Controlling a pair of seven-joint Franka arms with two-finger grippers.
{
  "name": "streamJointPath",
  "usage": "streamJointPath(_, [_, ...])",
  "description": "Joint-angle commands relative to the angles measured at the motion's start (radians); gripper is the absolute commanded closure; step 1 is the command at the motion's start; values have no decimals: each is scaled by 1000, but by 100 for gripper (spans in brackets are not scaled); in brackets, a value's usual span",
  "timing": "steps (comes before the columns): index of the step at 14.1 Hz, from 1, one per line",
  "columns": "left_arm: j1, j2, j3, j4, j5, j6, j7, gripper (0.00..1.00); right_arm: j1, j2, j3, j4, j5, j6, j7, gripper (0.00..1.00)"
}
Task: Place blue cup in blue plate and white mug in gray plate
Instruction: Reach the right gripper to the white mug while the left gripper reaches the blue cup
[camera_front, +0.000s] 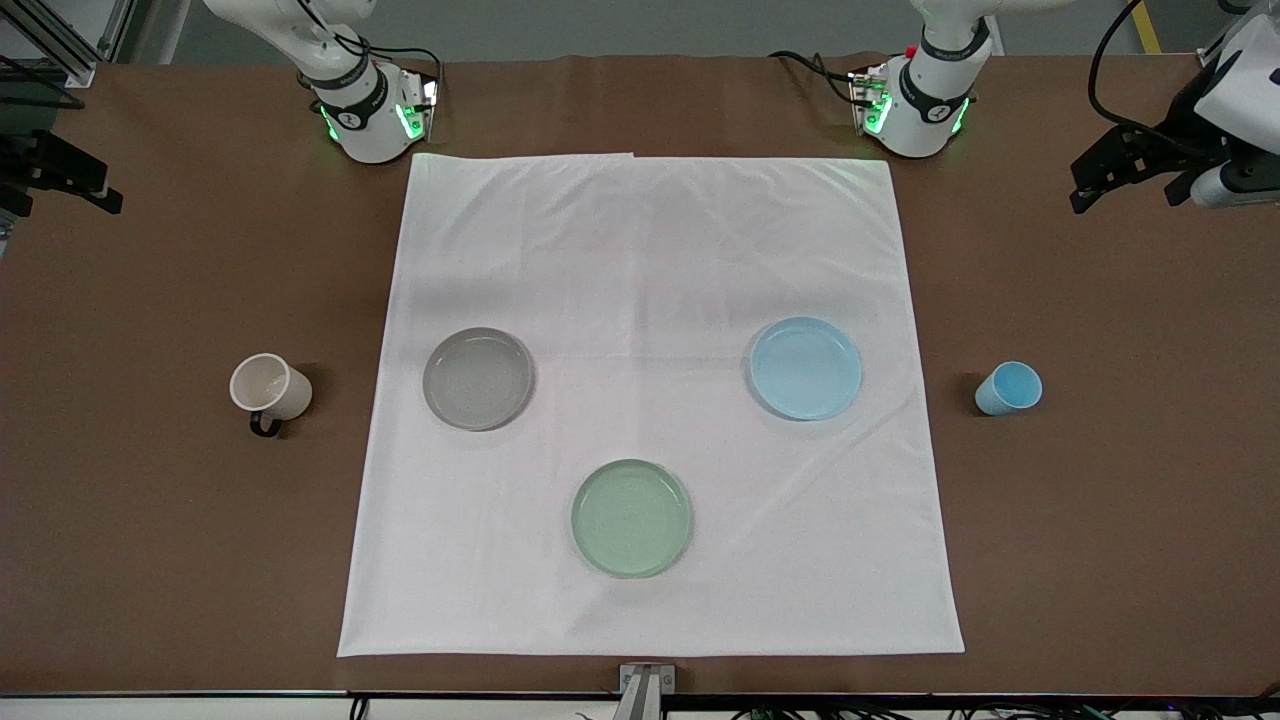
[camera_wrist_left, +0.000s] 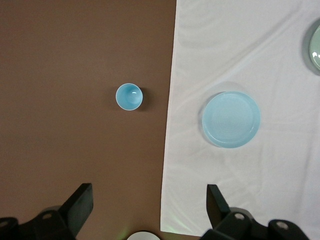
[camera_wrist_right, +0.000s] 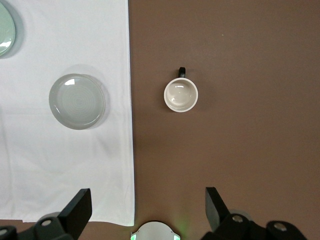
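The blue cup (camera_front: 1008, 388) stands upright on the bare brown table toward the left arm's end, off the cloth; it also shows in the left wrist view (camera_wrist_left: 129, 97). The blue plate (camera_front: 805, 367) (camera_wrist_left: 231, 119) lies empty on the white cloth. The white mug (camera_front: 270, 388) (camera_wrist_right: 181, 95) stands upright on the brown table toward the right arm's end. The gray plate (camera_front: 478, 378) (camera_wrist_right: 77, 101) lies empty on the cloth. My left gripper (camera_front: 1085, 190) (camera_wrist_left: 150, 192) is open and empty, high over the table's left-arm end. My right gripper (camera_front: 100, 185) (camera_wrist_right: 147, 195) is open and empty, high over the right-arm end.
A pale green plate (camera_front: 631, 518) lies empty on the white cloth (camera_front: 640, 250), nearer to the front camera than the other two plates. The arms' bases (camera_front: 365, 110) (camera_front: 915, 105) stand just off the cloth's edge farthest from the camera.
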Motion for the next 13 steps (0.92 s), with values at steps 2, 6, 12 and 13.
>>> streamJointPath(2, [6, 5, 3, 19, -9, -5, 22, 0, 3, -21, -5, -21, 12, -1, -8, 0])
streamJointPath(6, [11, 66, 18, 62, -5, -5, 23, 0, 3, -18, -5, -11, 12, 0, -3, 0])
streamJointPath(12, [72, 178, 15, -86, 80, 139, 12, 0, -63, 264, -10, 25, 46, 193, -9, 0])
streamJointPath(13, [107, 196, 14, -119, 73, 182, 12, 0, -65, 305, -10, 22, 43, 256, -12, 0])
